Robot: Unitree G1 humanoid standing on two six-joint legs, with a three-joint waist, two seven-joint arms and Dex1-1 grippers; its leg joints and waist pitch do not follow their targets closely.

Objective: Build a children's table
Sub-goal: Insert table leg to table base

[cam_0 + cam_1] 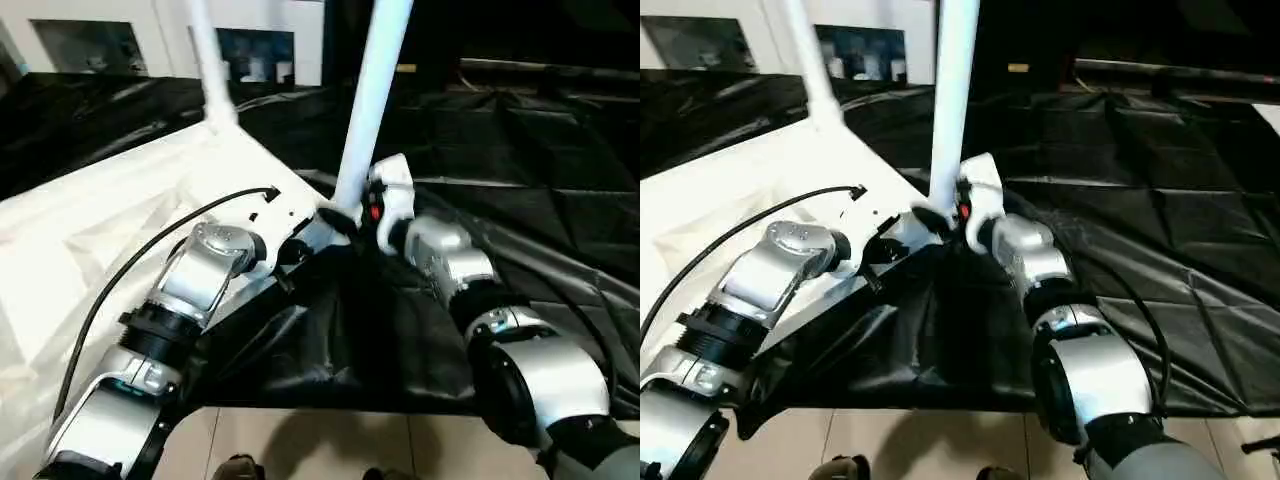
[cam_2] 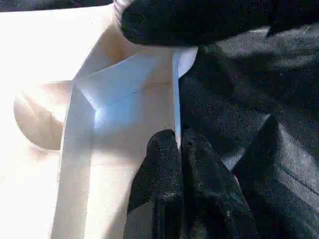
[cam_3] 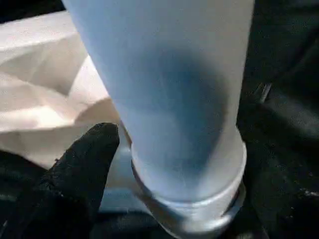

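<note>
Black sheet (image 1: pixel 1160 200) covers the work table beneath the upturned table (image 1: pixel 90 230). Left hand (image 2: pixel 178 149) pinches its rim; right hand (image 3: pixel 164 199) clasps a leg (image 1: pixel 372 90). White cabinet (image 1: pixel 250 40) behind.

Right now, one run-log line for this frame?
stage: leg fitting | tabletop: upside down on black sheet | left end effector: pinching tabletop rim | right end effector: at base of near corner leg | far leg: upright
</note>
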